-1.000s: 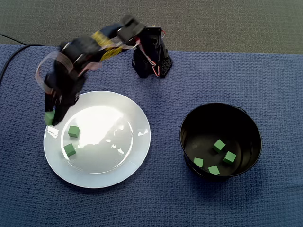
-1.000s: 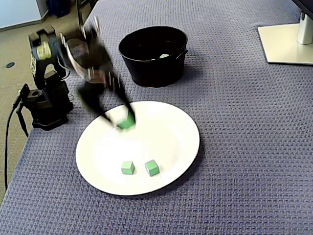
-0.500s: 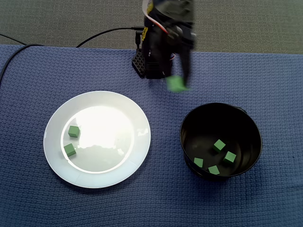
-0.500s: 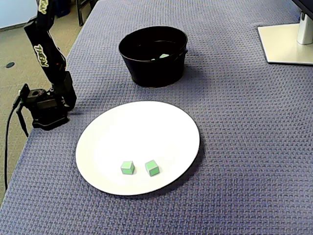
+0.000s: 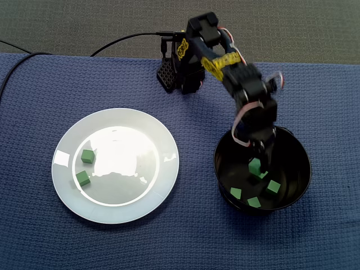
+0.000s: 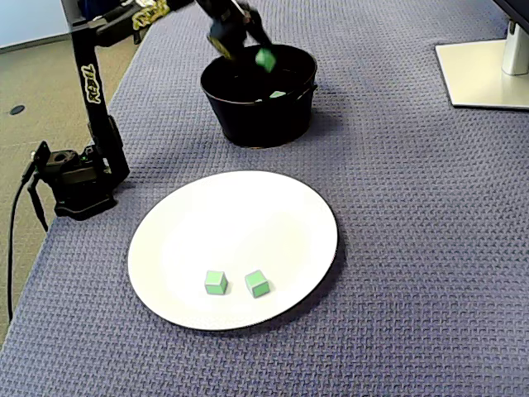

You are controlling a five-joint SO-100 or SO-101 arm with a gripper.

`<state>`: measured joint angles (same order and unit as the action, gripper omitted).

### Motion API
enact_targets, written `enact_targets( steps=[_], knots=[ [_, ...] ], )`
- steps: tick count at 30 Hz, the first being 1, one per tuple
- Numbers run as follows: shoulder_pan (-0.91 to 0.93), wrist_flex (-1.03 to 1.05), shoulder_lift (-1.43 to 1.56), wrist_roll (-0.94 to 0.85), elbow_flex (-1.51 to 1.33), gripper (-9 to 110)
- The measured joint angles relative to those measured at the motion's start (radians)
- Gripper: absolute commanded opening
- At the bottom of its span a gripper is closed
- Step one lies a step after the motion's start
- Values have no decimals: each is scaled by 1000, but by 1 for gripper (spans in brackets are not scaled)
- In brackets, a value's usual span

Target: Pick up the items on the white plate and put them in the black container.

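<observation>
In both fixed views my gripper (image 5: 260, 162) (image 6: 263, 51) hangs over the black container (image 5: 216, 163) (image 6: 256, 120), shut on a small green cube (image 5: 255, 166) (image 6: 265, 59) held above the opening. Several green cubes (image 5: 274, 187) lie on the container's floor; one (image 6: 278, 94) shows over the rim in the side-on view. The white plate (image 5: 160, 183) (image 6: 281, 207) holds two green cubes, close together, near its left side in the top-down view.
The arm's base (image 5: 177, 76) (image 6: 78, 178) stands at the edge of the blue woven cloth, with a black cable (image 5: 124, 40) running off from it. A white flat stand (image 6: 483, 74) sits at the far right.
The arm lifted a green cube off the plate's left rim, swung past its base, and now holds it over the black container. Two cubes stay on the plate.
</observation>
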<state>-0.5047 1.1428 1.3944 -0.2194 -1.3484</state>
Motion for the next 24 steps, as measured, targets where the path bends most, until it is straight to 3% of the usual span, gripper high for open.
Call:
enact_targets(
  steps=[1,5,7,11,16,20,24],
  knots=[
    [-11,-6,-28,0,-17,4],
    [-41,-8,-81,-11,-28,41],
    [-37,5,-81,-20,-23,49],
    [-11,167,-58,-74,117,51],
    [112,463,67,-261,525,49],
    [337,626,178,-356,897,51],
    [653,638,255,-370,1043,48]
  ],
)
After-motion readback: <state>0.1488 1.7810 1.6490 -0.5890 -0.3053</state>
